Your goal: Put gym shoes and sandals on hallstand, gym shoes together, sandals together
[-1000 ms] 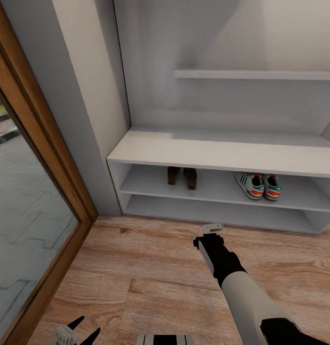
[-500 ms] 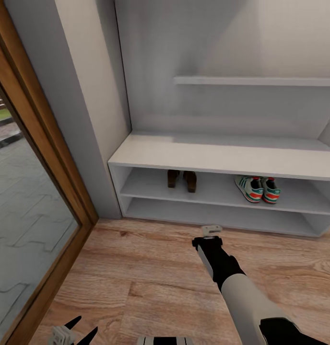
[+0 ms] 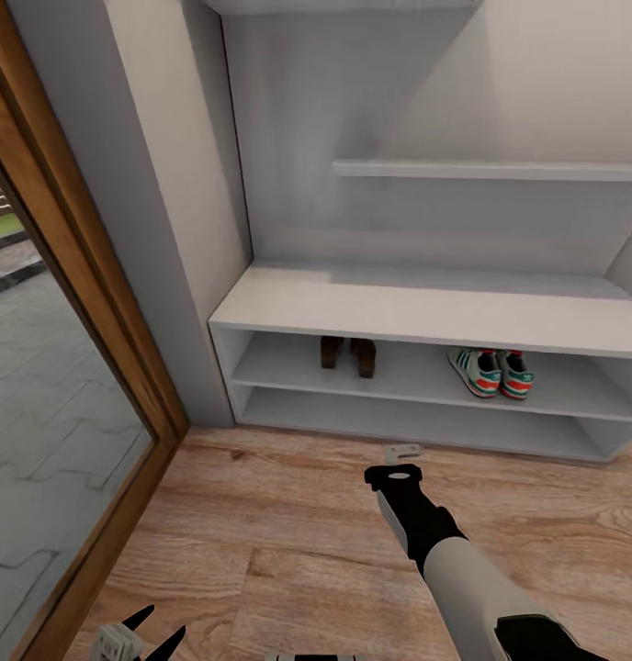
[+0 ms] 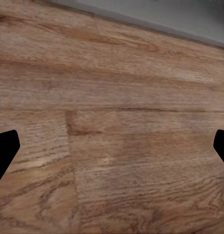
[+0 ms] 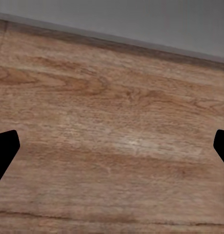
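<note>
Right hand [image 3: 403,452] below shelved gym shoes [image 3: 490,372]

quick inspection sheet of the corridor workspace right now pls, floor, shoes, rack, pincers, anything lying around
surface: wood-plank corridor floor, bare where seen.
job's things: two gym shoes side by side on the upper inner shelf of the hallstand, right part; two sandals side by side on the same shelf, further left. None on the floor.
clutter: nothing seen.
grippers: left pincer low at the head view's bottom edge, fingers spread, empty; right pincer stretched toward the rack above the floor, fingers spread, empty.
cables: nothing seen.
surroundings: wood-framed glass door to the left, grey wall shelf above the bench.
</note>
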Robot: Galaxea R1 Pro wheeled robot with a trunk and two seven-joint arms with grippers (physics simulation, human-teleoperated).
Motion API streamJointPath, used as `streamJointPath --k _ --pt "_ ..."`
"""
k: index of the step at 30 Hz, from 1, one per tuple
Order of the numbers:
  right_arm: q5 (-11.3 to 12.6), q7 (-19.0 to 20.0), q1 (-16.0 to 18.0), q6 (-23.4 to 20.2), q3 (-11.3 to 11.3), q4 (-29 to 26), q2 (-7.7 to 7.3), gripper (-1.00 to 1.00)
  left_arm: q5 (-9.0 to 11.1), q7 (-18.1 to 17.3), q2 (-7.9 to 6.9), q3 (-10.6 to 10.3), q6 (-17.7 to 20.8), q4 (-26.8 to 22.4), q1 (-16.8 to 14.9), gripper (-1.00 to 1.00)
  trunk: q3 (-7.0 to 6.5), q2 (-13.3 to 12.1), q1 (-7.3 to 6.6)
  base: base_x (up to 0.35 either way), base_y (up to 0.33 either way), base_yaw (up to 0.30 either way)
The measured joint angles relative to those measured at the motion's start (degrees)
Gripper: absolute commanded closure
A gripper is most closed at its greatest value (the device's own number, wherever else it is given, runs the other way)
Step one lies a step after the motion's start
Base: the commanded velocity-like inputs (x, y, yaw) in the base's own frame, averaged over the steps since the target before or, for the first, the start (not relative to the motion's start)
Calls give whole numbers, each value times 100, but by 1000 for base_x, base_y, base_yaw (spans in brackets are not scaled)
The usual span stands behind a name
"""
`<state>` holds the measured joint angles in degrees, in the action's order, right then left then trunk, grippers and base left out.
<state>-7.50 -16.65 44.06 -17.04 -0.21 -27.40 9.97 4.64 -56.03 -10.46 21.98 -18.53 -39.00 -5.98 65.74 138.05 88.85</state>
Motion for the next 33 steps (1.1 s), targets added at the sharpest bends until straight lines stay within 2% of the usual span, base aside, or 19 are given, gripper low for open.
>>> streamJointPath --k 6,10,14,15,22,24,30,33 --pt "-9 -5 -3 101 -2 339 0 -100 -6 8 0 0 3 3 2 -100 -108 -241 -132 0 0 0" --pt "-31 -8 -13 477 -3 722 0 -100 -8 16 0 7 6 6 3 -100 -179 -401 -220 0 0 0" --pt "-53 4 -70 1198 -2 1213 0 -100 -8 28 0 13 10 19 2 -100 -251 -561 -307 0 0 0" --pt "-67 12 -96 1574 -1 1466 0 -100 -8 35 0 14 10 25 1 -100 -269 -602 -329 0 0 0" --pt "-77 36 -167 2929 5 2353 -3 -100 -11 189 0 17 1 63 1 -100 -395 -882 -483 0 0 0" --pt "-73 39 -280 3209 -4 2467 -121 -100 -14 262 0 17 2 70 0 -100 -430 -963 -527 0 0 0" --pt "-65 45 -633 3642 2 2560 -451 -100 -32 530 0 10 -7 81 4 -100 -538 -1203 -659 0 0 0" --pt "-56 64 -931 4043 -6 2578 -643 -100 -48 753 0 2 -14 85 5 -100 -592 -1324 -725 0 0 0"
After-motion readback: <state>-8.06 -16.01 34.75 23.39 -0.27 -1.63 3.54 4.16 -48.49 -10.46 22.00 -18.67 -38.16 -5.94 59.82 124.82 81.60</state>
